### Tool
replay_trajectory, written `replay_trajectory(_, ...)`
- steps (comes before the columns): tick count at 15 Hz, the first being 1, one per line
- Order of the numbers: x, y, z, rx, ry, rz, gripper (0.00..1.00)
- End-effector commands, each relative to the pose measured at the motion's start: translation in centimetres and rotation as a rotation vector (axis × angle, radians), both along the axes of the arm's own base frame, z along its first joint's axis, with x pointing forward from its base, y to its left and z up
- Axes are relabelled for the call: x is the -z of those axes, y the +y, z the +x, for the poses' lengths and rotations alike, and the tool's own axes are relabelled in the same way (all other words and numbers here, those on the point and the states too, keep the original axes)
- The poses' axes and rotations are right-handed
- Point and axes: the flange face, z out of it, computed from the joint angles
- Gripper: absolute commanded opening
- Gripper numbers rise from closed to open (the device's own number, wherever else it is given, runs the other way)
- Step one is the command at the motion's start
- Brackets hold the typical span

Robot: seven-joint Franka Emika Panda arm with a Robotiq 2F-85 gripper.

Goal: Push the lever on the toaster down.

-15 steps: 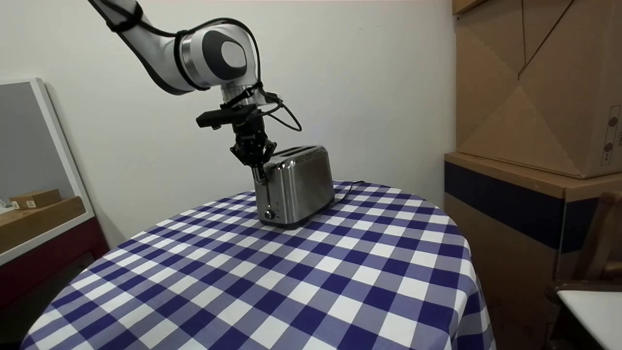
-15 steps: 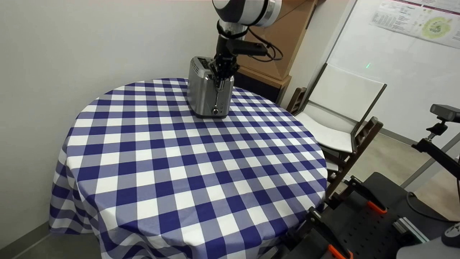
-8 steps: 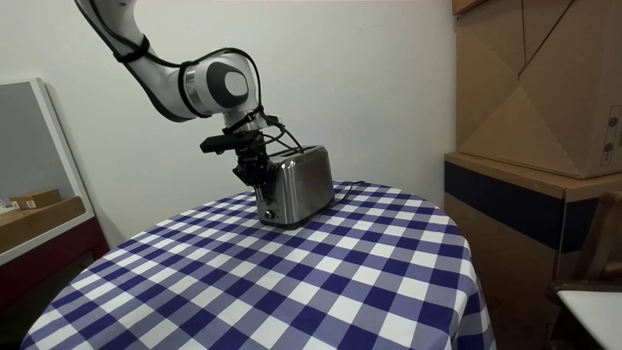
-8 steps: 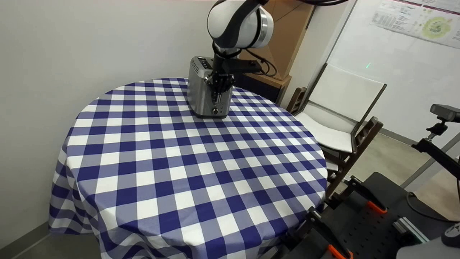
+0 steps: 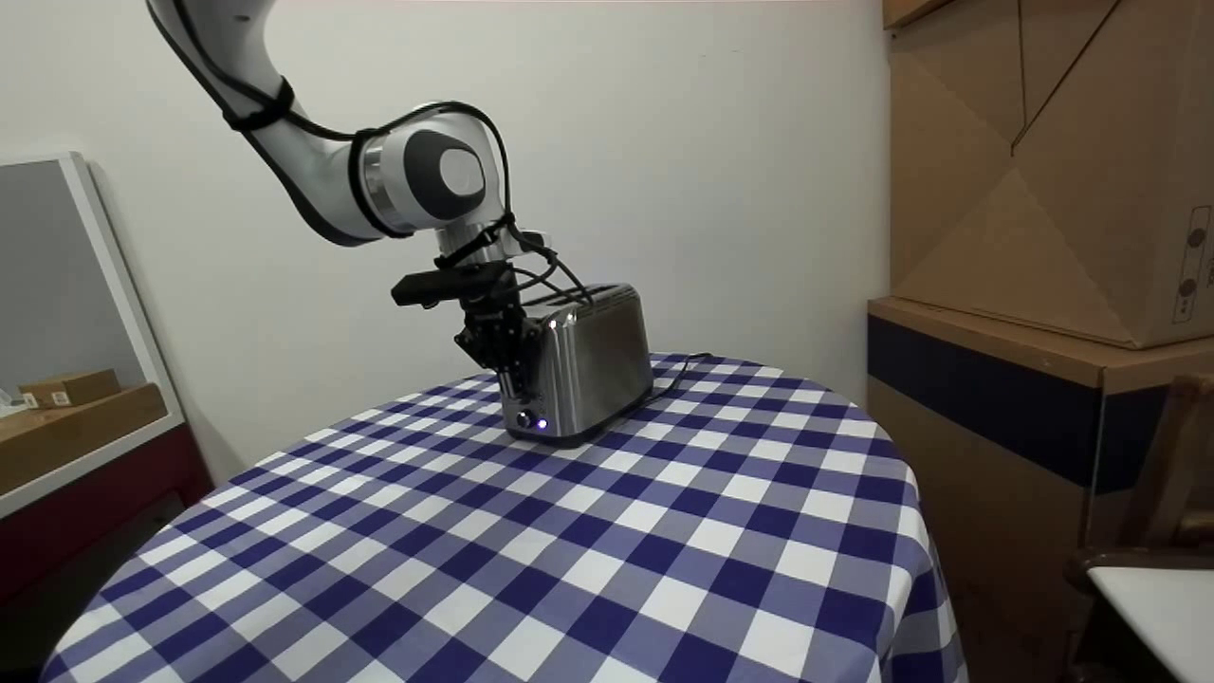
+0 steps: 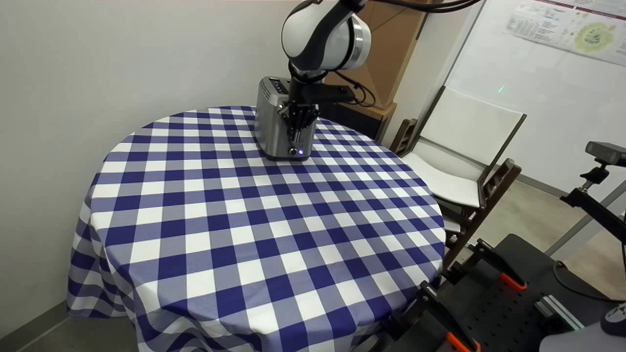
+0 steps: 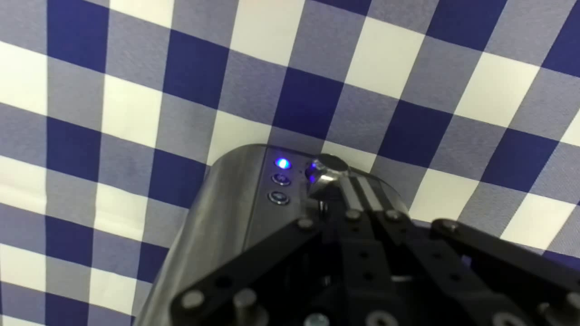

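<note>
A silver toaster [image 5: 607,360] stands upright on the checked tablecloth; it also shows in an exterior view [image 6: 273,122] and in the wrist view [image 7: 213,226]. My gripper [image 5: 513,391] points down against its narrow control end, low on that face, just above the round knob [image 5: 525,418]. In the wrist view the gripper [image 7: 354,181] has its fingers side by side with a thin gap and nothing seen between them; the tips are beside the knob [image 7: 331,164]. The lever is hidden behind the gripper. A blue-white button light [image 7: 282,163] glows beside the knob.
The round table with its checked cloth [image 5: 531,550] is against a white wall. A black cord [image 5: 678,375] runs behind the toaster. Large cardboard boxes [image 5: 1024,209] stand to one side. A folding chair [image 6: 464,132] and a black clamp-mounted base [image 6: 508,288] are beside the table.
My gripper has moved down along the toaster's control face from near its top to just above the knob, slowing over the last half second. The button light has come on.
</note>
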Motion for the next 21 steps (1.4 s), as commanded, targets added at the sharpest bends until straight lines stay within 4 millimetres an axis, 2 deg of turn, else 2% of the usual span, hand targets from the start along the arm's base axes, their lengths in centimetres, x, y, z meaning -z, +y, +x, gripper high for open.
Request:
replay_trajectory(1, -0.6, 0.4, -1.2, -0.005, -0.002, 0.024, 0.00)
replay_trajectory(3, -2.4, 0.4, -1.9, -0.007, -0.004, 0.043, 0.00)
replay_trajectory(7, -7.8, 0.7, -4.4, -0.015, -0.018, 0.088, 0.00)
replay_trajectory(10, -12.1, 0.8, -7.9, -0.026, -0.014, 0.127, 0.00)
replay_trajectory(15, -17.0, 0.7, -14.9, -0.027, 0.029, 0.199, 0.00)
replay_trajectory(16, -17.8, 0.5, -16.4, -0.019, 0.045, 0.210, 0.26)
replay_trajectory(18, -19.5, 0.0, -18.9, -0.006, 0.053, 0.227, 0.33)
replay_trajectory(21, -21.6, -1.1, -22.0, 0.014, 0.056, 0.231, 0.55)
